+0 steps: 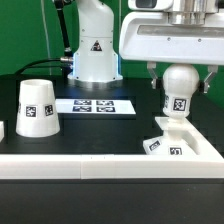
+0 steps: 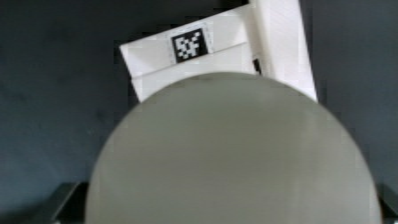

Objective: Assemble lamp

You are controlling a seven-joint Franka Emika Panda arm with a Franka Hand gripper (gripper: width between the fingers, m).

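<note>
My gripper (image 1: 178,80) is shut on the ball-shaped bulb (image 1: 178,92) and holds it upright with its tag facing the camera. The bulb hangs right over the flat square stepped base (image 1: 182,140) at the exterior view's right; I cannot tell whether they touch. In the wrist view the bulb (image 2: 222,150) fills most of the picture. Beyond it shows a tagged corner of the base (image 2: 187,50). The tapered shade (image 1: 38,108) stands with its wide end down on the table at the exterior view's left, well apart from the gripper.
The marker board (image 1: 95,105) lies flat on the black table between the shade and the base. A white rail (image 1: 90,165) runs along the front and turns up the right side, with the base against that corner. The arm's white pedestal (image 1: 93,50) stands at the back.
</note>
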